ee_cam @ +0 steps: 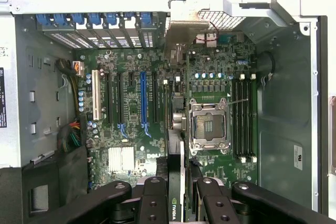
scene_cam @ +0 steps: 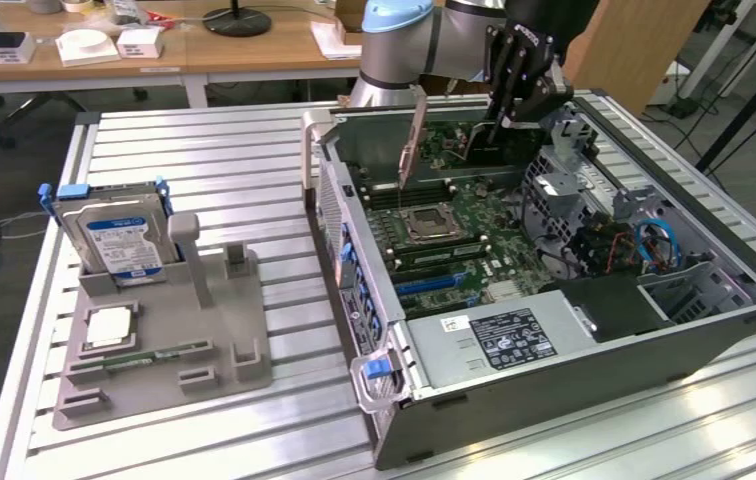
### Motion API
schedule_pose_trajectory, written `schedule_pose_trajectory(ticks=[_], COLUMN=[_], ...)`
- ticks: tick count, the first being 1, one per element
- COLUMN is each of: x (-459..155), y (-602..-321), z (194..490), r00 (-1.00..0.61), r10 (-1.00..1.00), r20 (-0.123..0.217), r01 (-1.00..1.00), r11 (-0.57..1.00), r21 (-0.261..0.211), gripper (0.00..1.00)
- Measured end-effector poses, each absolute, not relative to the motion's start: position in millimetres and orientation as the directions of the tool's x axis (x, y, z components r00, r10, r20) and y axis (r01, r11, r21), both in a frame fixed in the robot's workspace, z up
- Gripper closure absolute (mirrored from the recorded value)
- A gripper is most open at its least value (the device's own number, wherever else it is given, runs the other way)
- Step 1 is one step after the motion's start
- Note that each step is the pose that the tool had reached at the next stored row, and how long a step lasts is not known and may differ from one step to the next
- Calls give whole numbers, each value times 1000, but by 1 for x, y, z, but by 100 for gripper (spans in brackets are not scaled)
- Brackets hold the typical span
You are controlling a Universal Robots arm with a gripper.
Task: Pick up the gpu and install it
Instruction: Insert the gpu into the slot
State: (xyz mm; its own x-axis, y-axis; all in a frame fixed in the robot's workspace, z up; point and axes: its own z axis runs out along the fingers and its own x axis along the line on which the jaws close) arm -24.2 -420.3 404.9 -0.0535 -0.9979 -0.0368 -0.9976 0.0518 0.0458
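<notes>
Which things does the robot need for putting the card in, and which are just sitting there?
For the job:
- gpu, held edge-on over the motherboard
- gripper, shut on it
- open computer case

Just lying about:
- hard drive, standing in the grey holder
- memory stick, in the same holder
- processor chip, there too

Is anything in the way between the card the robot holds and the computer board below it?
Nothing visible is. The end effector holds the gpu edge-on over the motherboard, whose blue slot looks empty.
</notes>
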Motion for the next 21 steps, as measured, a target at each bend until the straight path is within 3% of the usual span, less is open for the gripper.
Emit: schedule_pose_trajectory(ticks=[21], x=[-24], y=[-420], z=[394], r00=[-53], r10=[-998], r20=[-37], r01=[-998], r11=[52], r21=[46], gripper=[74])
